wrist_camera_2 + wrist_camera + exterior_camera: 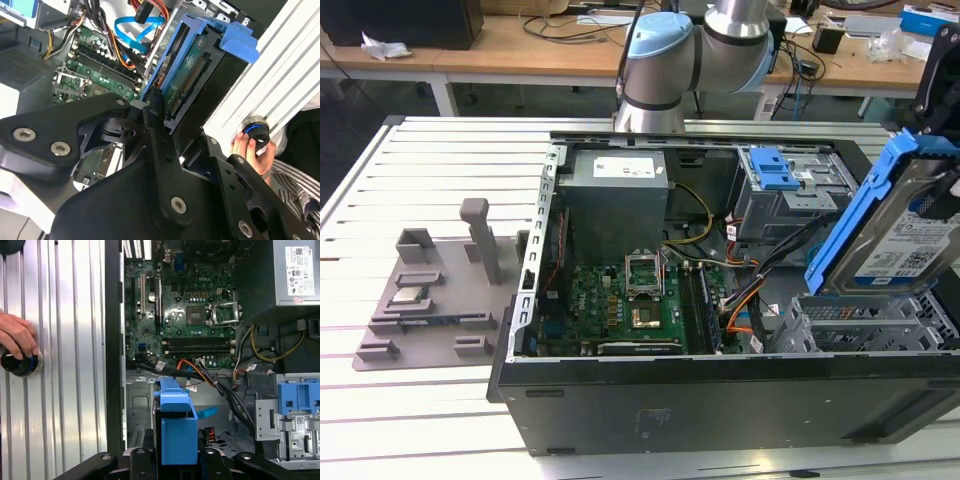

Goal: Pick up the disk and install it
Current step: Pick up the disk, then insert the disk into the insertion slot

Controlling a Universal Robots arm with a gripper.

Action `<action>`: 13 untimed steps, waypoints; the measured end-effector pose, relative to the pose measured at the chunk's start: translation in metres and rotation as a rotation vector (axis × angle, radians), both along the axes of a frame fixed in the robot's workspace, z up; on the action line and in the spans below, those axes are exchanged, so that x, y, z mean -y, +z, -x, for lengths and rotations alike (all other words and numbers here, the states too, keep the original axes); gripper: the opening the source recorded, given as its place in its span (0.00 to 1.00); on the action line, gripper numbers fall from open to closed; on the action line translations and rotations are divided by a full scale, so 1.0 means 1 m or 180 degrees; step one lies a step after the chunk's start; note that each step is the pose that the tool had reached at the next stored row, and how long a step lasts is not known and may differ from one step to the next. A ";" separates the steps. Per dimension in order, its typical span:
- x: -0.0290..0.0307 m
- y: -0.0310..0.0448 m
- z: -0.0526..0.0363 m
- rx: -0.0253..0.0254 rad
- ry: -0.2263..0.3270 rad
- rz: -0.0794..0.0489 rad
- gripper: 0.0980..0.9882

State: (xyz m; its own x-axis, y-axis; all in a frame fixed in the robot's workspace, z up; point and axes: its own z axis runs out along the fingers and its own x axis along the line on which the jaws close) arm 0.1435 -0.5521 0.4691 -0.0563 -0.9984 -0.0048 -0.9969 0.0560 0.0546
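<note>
We have the computer case (720, 400) lying open. Our gripper (172, 457) is clamped on the disk (895, 235), tilted above the case's drive cage (860, 325). Picking up looks done; seating it remains.

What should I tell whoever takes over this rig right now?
Gripper: shut on the disk, held tilted in its blue bracket above the open PC case, over the metal drive cage at the exterior view's right.
Done: disk picked up and carried to the case.
Left: disk not yet seated.
Note: a person's hand rests on a round button on the table beside the case.
</note>
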 end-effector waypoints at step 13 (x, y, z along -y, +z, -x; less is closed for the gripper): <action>0.0017 -0.0124 -0.0043 0.0000 -0.0008 0.0001 0.30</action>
State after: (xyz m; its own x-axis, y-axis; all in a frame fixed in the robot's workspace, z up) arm 0.1478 -0.5538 0.4566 -0.0588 -0.9983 -0.0044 -0.9968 0.0585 0.0545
